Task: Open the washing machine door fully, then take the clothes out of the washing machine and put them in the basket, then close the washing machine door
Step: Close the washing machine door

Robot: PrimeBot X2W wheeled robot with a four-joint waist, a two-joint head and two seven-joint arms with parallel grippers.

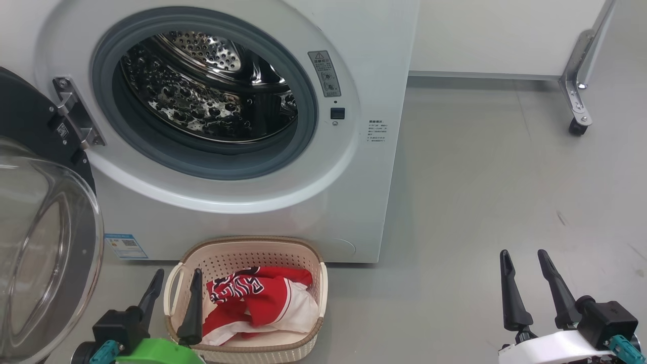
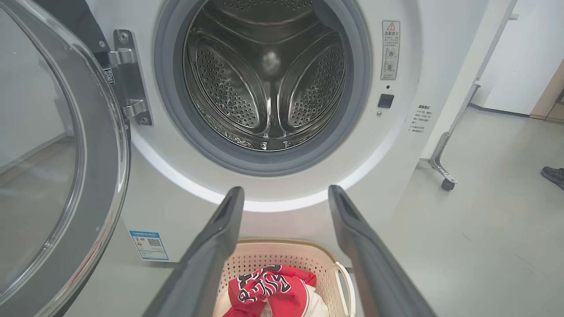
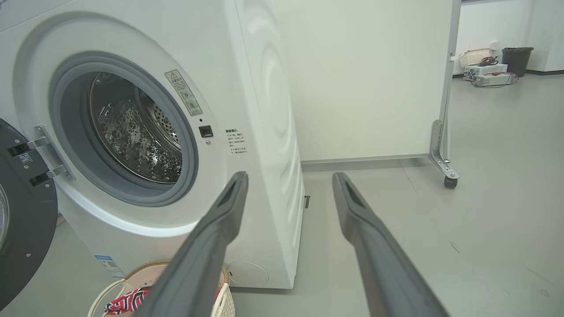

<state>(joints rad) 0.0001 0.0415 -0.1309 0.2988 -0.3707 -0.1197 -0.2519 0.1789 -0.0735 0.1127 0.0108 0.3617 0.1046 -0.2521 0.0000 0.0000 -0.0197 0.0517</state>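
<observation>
Right, from my seat both arms sit low and drawn back, fingers pointing forward toward the washing machine (image 1: 354,212). On the head camera the left gripper (image 1: 179,273) is at about 7 o'clock, its two dark fingers spread apart and grasping nothing. One finger crosses the left edge of the basket (image 1: 252,244), though I cannot tell if it touches. The right gripper (image 1: 523,255) is at 5 o'clock over bare grey floor (image 1: 480,177), well apart from the basket, its fingers likewise spread and empty. The basket stands at 6 o'clock, just in front of the machine's base, and the clothes (image 1: 263,298), red and white with black lettering, lie bunched inside it. The washing machine door (image 1: 45,237) hangs swung out on its hinge at 9 o'clock, glass bowl facing me, and the drum mouth (image 1: 202,91) at 11 o'clock shows bare metal. On the left wrist camera the fingers frame the machine's front below the drum mouth, with the basket beneath them.
</observation>
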